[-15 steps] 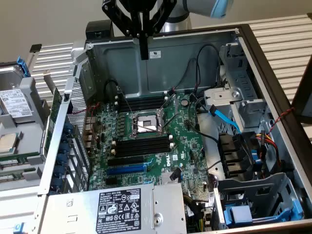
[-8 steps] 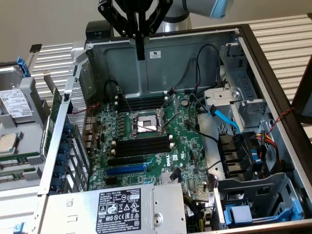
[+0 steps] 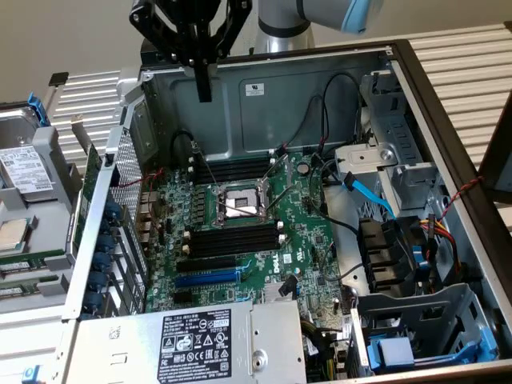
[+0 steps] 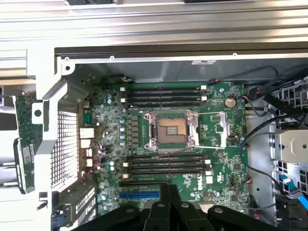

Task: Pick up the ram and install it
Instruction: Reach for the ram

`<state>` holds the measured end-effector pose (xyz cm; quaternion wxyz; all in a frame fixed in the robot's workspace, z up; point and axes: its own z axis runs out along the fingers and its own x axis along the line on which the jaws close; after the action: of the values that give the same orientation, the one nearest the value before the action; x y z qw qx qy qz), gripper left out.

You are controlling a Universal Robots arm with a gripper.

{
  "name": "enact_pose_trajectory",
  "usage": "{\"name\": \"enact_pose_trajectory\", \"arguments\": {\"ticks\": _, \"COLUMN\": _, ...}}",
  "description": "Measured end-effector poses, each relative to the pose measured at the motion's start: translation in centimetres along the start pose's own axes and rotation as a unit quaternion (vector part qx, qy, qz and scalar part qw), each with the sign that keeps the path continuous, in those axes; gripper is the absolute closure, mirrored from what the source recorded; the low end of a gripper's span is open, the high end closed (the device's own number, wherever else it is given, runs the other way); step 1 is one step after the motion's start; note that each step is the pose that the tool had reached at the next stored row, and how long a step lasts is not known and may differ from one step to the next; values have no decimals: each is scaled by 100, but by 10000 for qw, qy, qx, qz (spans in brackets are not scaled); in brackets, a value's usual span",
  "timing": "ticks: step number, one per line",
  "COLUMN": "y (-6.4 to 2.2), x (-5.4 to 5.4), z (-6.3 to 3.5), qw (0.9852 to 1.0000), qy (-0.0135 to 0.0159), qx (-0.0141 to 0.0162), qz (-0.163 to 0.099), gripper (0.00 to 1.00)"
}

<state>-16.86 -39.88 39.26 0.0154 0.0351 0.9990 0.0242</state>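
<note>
Gripper (image 3: 205,93): held high over the rear wall of the open computer case (image 3: 320,88); jaws seen drawn together, nothing noted between them; ram (image 4: 24,139): green stick with a white label, placed outside the case along its perforated side wall, at the exterior view's left, well apart from the gripper; black memory slots (image 3: 232,240) noted on both sides of the CPU socket (image 3: 240,204).

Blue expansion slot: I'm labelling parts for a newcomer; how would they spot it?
In the open grey metal computer case, find the green motherboard with the square silver processor socket at its centre. Beyond the black memory slots on the side toward the labelled silver power supply lies the long blue expansion slot, the only blue one among black neighbours.
</note>
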Motion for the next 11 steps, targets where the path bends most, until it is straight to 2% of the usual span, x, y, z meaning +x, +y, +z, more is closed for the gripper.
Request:
{"name": "enact_pose_trajectory", "arguments": {"ticks": 4, "y": -12, "x": 164, "z": -6, "qw": 10000, "qy": 2, "qx": 0, "qz": -25, "gripper": 89}}
{"name": "enact_pose_trajectory", "arguments": {"ticks": 11, "y": -25, "x": 350, "z": -11, "qw": 9999, "qy": 8, "qx": -9, "qz": -151, "gripper": 89}}
